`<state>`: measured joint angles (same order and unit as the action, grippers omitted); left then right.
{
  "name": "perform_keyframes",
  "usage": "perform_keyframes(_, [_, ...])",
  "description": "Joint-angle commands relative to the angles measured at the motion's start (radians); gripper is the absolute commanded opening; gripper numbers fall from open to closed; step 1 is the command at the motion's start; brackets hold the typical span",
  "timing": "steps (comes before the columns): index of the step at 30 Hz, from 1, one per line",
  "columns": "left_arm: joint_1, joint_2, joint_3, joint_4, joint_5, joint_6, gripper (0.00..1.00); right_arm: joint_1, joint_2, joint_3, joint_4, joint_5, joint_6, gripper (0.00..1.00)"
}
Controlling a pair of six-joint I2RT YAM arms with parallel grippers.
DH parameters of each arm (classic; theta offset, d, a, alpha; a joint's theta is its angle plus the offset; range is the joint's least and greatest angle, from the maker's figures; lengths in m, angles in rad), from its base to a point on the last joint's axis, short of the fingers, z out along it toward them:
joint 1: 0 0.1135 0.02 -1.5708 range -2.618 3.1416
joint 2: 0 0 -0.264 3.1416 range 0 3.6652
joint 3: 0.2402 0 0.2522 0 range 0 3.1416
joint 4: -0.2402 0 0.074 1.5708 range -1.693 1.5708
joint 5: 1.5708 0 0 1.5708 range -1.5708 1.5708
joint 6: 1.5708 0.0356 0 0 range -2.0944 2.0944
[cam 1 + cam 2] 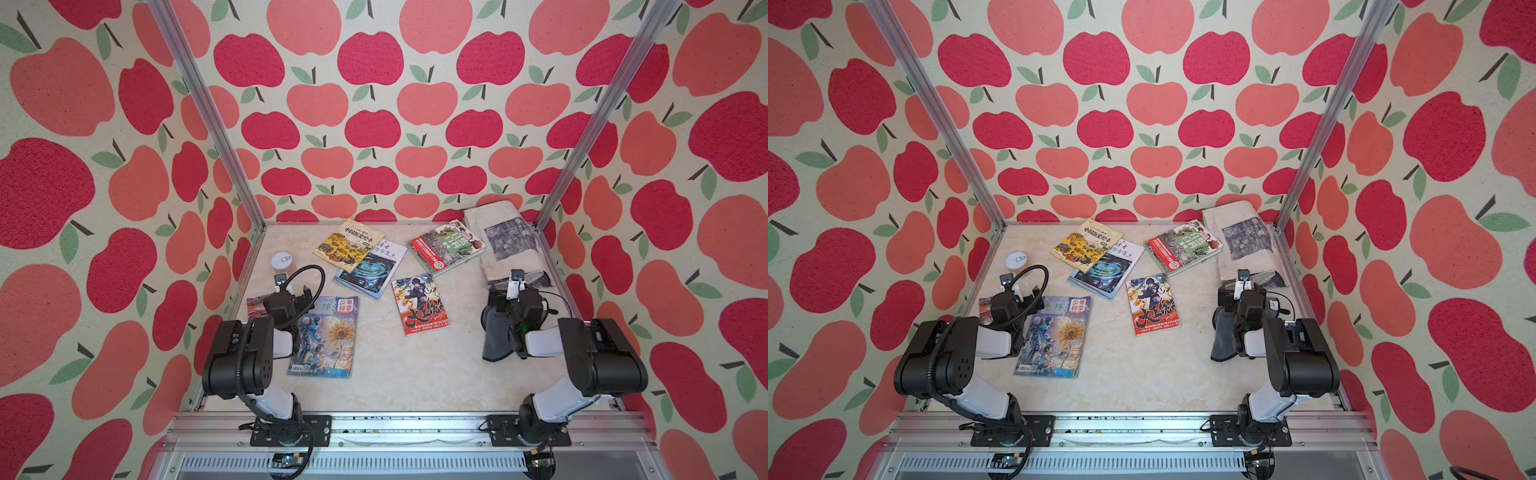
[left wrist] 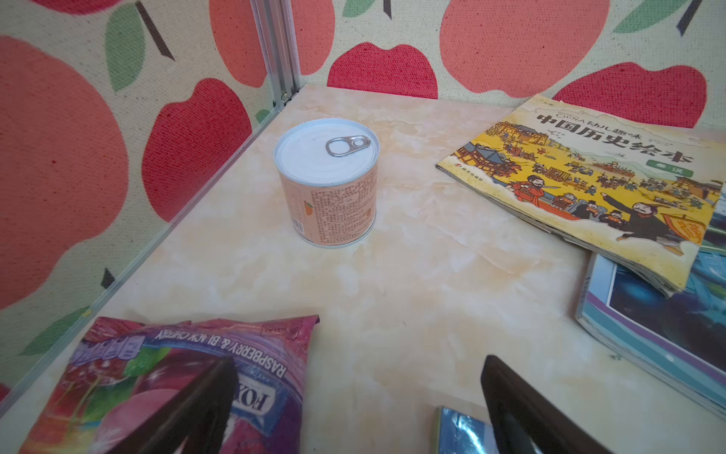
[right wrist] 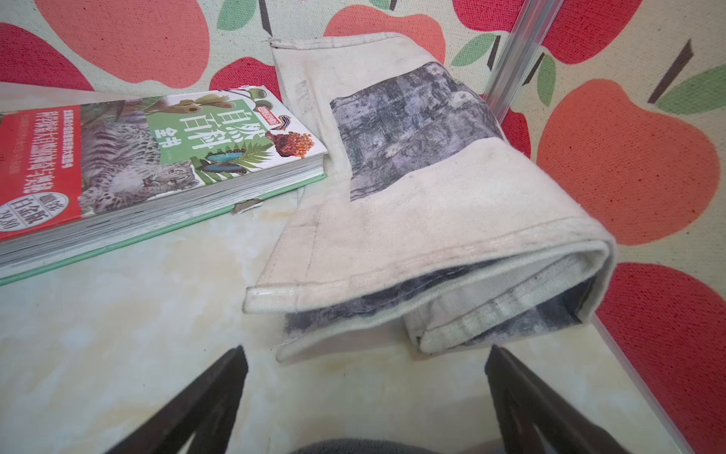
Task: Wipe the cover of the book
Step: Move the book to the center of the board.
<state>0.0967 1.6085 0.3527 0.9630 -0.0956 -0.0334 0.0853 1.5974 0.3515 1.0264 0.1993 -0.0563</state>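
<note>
In both top views the grey cloth lies under the right gripper, with the red manga book flat to its left, long axis near-to-far. Right wrist view: jaws wide apart, holding nothing. Left wrist view: the left gripper is likewise spread and empty.

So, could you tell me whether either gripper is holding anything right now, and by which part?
Nothing is held. The left gripper and the right gripper both stand open and empty; the grey cloth lies ungripped beneath the right one.
</note>
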Motion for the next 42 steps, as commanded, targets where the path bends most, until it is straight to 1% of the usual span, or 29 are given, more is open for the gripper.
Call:
perform_keyframes(1, [-0.001,0.000,0.013,0.025,0.013,-0.008,0.99,0.006,-0.005,0.004,-0.007,-0.012,-0.010,0.99])
perform_keyframes(5, [0.003,0.000,0.008,0.031,0.015,-0.008,0.99,0.006,-0.004,0.005,-0.008,-0.012,-0.010,0.99])
perform_keyframes(8, [0.003,0.000,-0.010,0.068,0.014,-0.010,0.99,0.006,-0.005,0.004,-0.008,-0.012,-0.010,0.99])
perform_keyframes(9, [0.003,-0.001,-0.009,0.067,0.013,-0.010,0.99,0.004,-0.004,0.006,-0.008,-0.011,-0.008,0.99])
perform_keyframes(12, [0.000,0.000,0.000,0.051,0.008,-0.009,0.99,-0.032,-0.010,0.008,-0.024,-0.065,0.022,0.99])
perform_keyframes(20, [0.000,0.000,0.014,0.023,0.012,-0.007,0.99,-0.035,-0.008,0.004,-0.014,-0.070,0.027,0.99])
perform_keyframes(21, [-0.003,-0.002,0.023,0.001,0.028,-0.001,0.99,-0.035,-0.009,0.003,-0.014,-0.069,0.027,0.99])
perform_keyframes(24, [0.001,-0.011,0.051,-0.070,0.158,0.037,0.99,-0.045,-0.009,-0.002,-0.006,-0.082,0.040,0.99])
perform_keyframes(26, [0.004,-0.006,0.046,-0.053,0.180,0.044,0.99,-0.045,-0.009,-0.001,-0.008,-0.082,0.039,0.99])
perform_keyframes(29, [-0.001,-0.001,0.037,-0.028,0.169,0.049,0.99,-0.043,-0.009,0.002,-0.012,-0.077,0.037,0.99])
perform_keyframes(33, [-0.003,-0.005,0.040,-0.038,0.168,0.048,0.99,-0.042,-0.008,0.001,-0.009,-0.076,0.036,0.99])
perform_keyframes(37, [-0.028,-0.003,0.026,-0.007,0.114,0.059,0.99,-0.037,-0.007,0.000,-0.009,-0.074,0.031,0.99])
perform_keyframes(39, [-0.052,0.000,0.000,0.048,0.074,0.077,0.99,-0.036,-0.009,-0.002,-0.003,-0.070,0.027,0.99])
perform_keyframes(42, [-0.063,-0.026,-0.005,0.033,0.036,0.074,0.99,-0.028,-0.008,-0.038,0.069,0.020,0.043,0.99])
